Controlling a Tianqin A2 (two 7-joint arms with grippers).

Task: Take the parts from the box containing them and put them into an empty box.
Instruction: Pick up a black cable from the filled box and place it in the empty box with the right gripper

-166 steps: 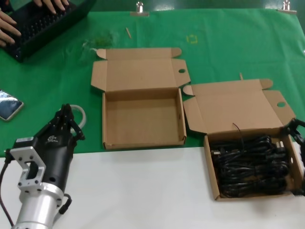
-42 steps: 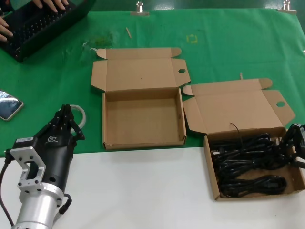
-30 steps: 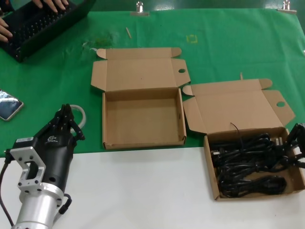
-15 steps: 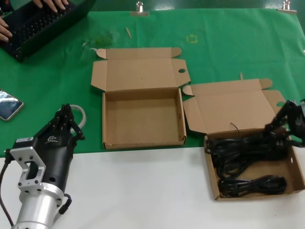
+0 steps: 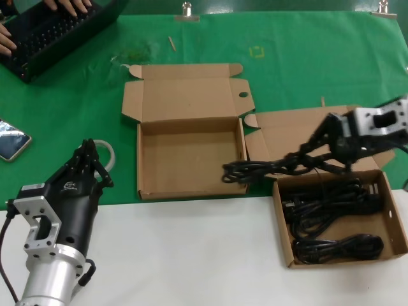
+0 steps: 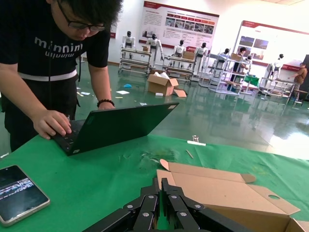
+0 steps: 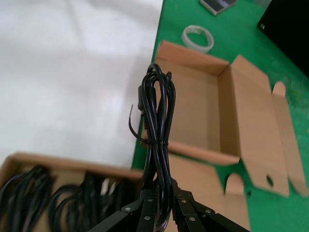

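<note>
My right gripper (image 5: 317, 148) is shut on one of the parts, a black cable bundle (image 5: 261, 167). The bundle hangs in the air and stretches left over the gap between the two boxes, its free end at the near right corner of the empty box (image 5: 191, 191). In the right wrist view that bundle (image 7: 157, 121) runs out from between the jaws of the right gripper (image 7: 161, 191), toward the empty box (image 7: 193, 106). The box containing them (image 5: 282, 223) holds more cable bundles (image 5: 325, 204). My left gripper (image 5: 89, 150) rests shut left of the empty box.
A white coiled ring (image 5: 109, 153) lies by the left gripper, a phone (image 5: 11, 143) at the far left. A person types on a laptop (image 5: 57, 32) at the back left. Both box lids stand open. White tabletop (image 5: 191, 255) lies in front of the green mat.
The right gripper lifted a cable bundle out of the right box and carried it up and left toward the empty box. The left arm has not moved.
</note>
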